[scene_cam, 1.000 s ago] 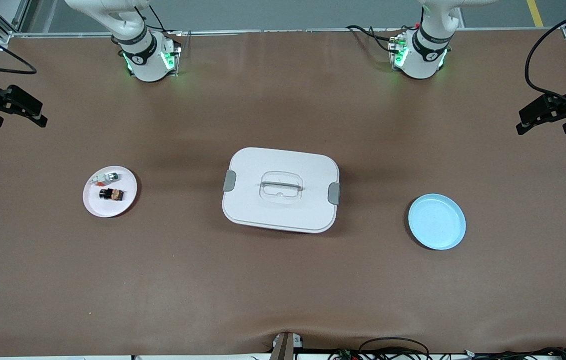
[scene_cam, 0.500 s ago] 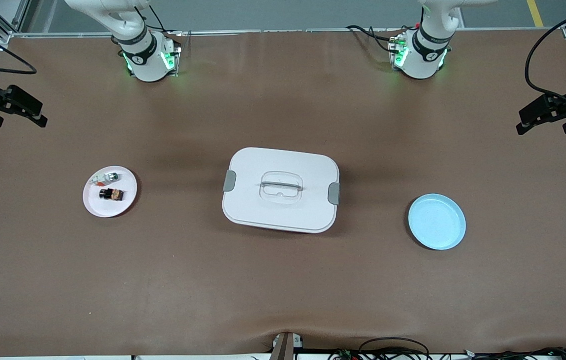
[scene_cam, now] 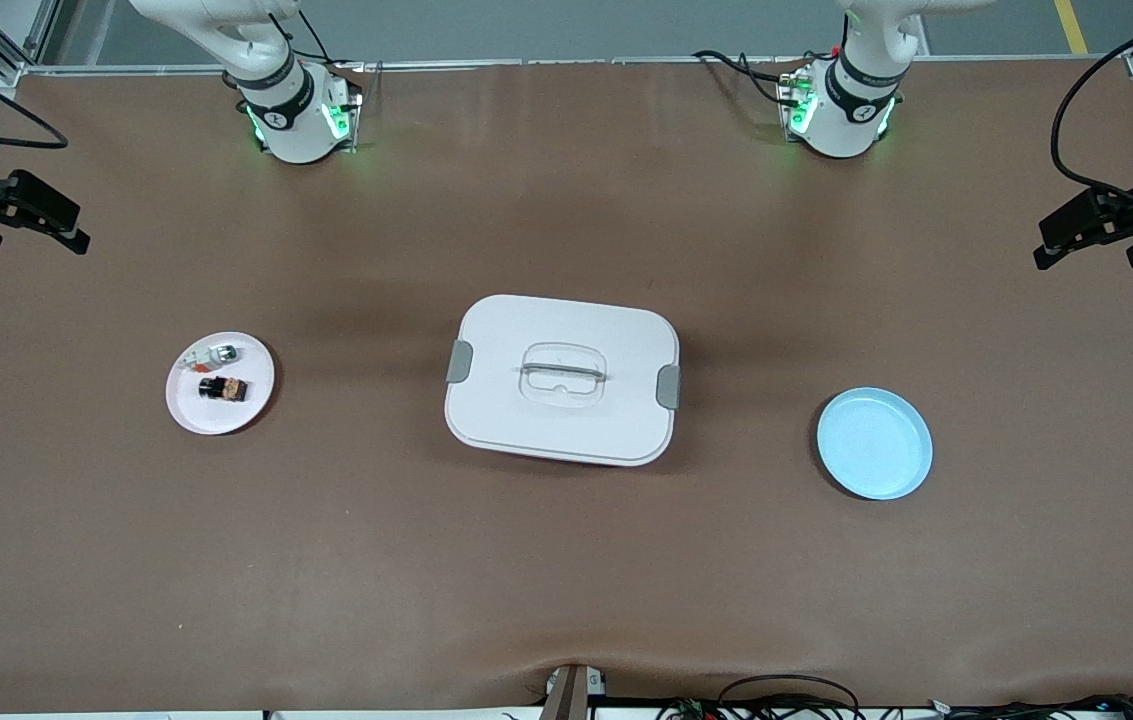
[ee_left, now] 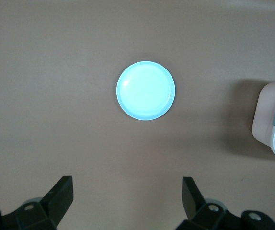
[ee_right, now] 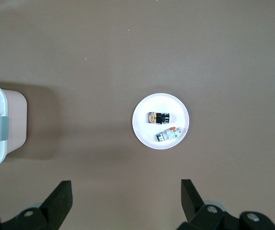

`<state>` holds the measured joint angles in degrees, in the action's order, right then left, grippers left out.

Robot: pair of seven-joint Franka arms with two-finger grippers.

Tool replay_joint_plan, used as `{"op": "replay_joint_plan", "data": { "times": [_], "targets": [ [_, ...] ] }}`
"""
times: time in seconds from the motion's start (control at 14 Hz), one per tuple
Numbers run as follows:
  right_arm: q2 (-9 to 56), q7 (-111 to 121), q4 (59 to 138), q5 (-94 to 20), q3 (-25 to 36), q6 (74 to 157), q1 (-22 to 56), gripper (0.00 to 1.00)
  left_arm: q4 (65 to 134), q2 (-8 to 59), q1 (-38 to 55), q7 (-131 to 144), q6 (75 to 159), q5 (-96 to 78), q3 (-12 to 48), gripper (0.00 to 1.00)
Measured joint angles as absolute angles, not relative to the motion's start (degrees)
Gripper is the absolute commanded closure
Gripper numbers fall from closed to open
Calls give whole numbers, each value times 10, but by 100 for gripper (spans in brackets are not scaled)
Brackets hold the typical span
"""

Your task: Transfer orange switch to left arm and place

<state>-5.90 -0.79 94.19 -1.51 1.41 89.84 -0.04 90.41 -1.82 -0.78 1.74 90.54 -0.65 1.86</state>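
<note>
On the white plate (scene_cam: 220,384), toward the right arm's end of the table, lies the orange switch (scene_cam: 223,388), a small black part with an orange band, resting on its side. Just beside it on the same plate, a little farther from the front camera, lies a white-and-silver part (scene_cam: 211,354) with a red bit. The two parts are close, but I cannot tell if they touch. In the right wrist view the plate (ee_right: 142,125) shows both, the switch (ee_right: 158,117) and the silver part (ee_right: 168,134).

In the middle of the table stands the box (scene_cam: 562,379), white, with the lid on, a grey latch at each short side and a clear handle in a hollow of the lid. It is between the white plate and a blue plate (scene_cam: 874,443), which lies toward the left arm's end and carries nothing. The blue plate is slightly nearer to the front camera than the white one. All three are well apart from each other.

The right gripper (scene_cam: 21,215) hangs high over the table edge at its own end, with fingers spread wide and holding nothing. The left gripper (scene_cam: 1101,230) hangs the same way over its end of the table, also spread wide and empty. In the left wrist view the fingers (ee_left: 61,196) stand apart above the brown table cover (scene_cam: 566,560), with the blue plate (ee_left: 145,90) below them.
</note>
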Motion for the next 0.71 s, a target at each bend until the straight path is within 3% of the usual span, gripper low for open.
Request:
{"op": "replay_joint_plan", "data": {
  "times": [0.71],
  "targets": [
    [-55,-8,941,-15,13,878,-25,0,904,-18,-8,17,905,-6,19,0]
  ]
}}
